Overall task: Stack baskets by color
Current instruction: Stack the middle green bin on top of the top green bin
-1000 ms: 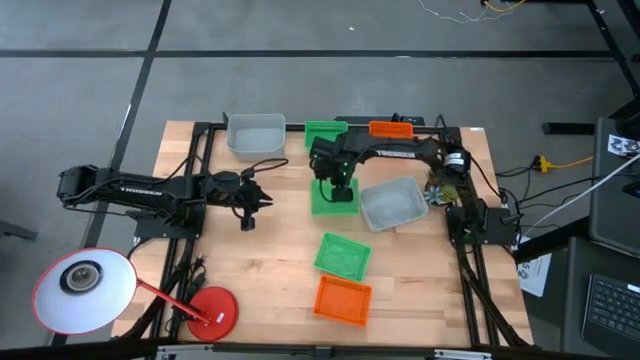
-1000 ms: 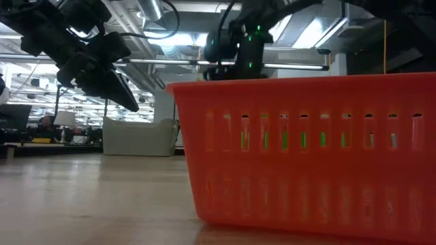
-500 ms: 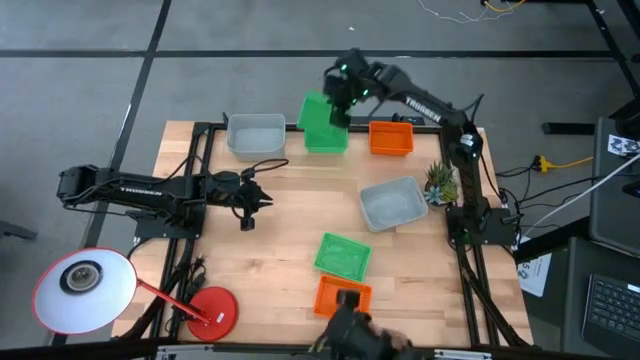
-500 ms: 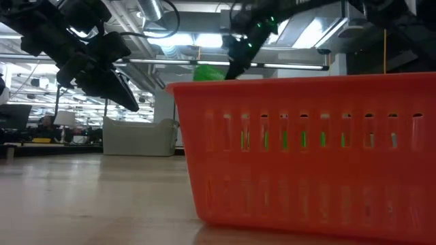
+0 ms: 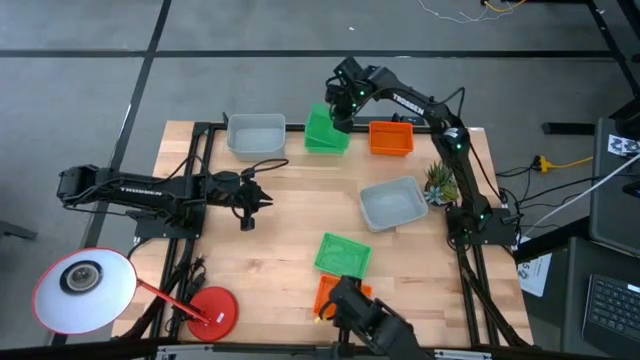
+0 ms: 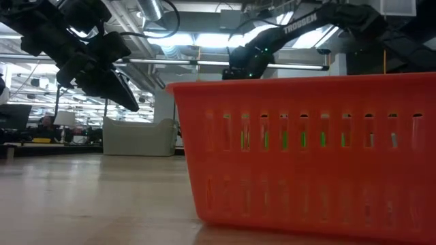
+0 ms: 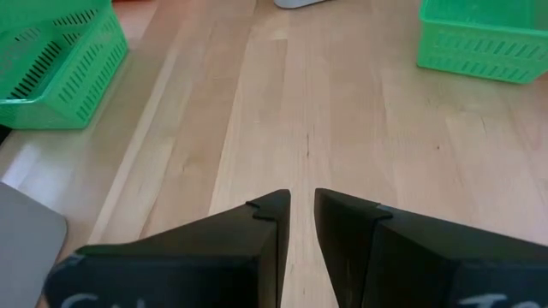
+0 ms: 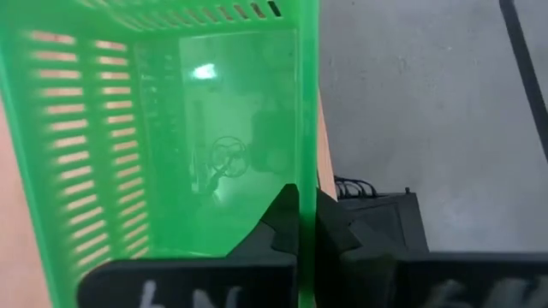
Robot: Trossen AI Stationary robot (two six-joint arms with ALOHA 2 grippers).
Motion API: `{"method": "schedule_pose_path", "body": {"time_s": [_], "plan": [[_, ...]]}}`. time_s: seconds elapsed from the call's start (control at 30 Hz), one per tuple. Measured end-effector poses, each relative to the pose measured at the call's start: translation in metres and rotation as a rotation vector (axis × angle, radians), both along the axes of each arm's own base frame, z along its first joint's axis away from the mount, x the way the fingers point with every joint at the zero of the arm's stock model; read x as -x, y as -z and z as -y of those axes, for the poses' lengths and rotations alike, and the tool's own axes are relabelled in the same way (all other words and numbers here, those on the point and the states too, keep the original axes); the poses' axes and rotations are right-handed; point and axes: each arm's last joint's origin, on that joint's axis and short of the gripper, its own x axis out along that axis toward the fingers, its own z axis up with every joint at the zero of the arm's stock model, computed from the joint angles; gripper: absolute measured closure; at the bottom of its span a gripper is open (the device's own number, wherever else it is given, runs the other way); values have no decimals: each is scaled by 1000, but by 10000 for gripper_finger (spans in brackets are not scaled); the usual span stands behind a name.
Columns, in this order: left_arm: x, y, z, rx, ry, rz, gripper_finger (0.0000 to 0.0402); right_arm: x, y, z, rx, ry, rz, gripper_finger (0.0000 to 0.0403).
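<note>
My right arm (image 6: 320, 17) carried the one word I could read: "TROSSEN" in white capitals along its dark link, clearest in the low view. The same white lettering ran along that arm in the high view and along my left arm (image 5: 125, 186), but there it was too small to make out. Pale marks at the base of my fingers in both wrist views were cut off and unreadable.

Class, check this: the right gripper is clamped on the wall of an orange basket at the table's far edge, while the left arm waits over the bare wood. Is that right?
Not quite. The right gripper is clamped on the wall of a green basket, not an orange one; the right wrist view shows it. The rest holds: it is at the table's far edge, and the left gripper waits over bare wood.
</note>
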Motion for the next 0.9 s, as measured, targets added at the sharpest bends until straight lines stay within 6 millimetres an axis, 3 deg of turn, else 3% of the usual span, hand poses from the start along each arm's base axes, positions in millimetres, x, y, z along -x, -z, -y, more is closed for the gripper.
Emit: {"method": "schedule_pose_path", "body": {"time_s": [0.23, 0.7, 0.9], "plan": [[0, 0, 0, 0, 0, 0, 352, -2, 21, 4, -15, 7, -73, 400], [0, 0, 0, -1, 0, 0, 352, -3, 20, 2, -15, 3, -74, 298], [0, 0, 0, -1, 0, 0, 352, -6, 20, -3, -33, -67, -64, 282]]}}
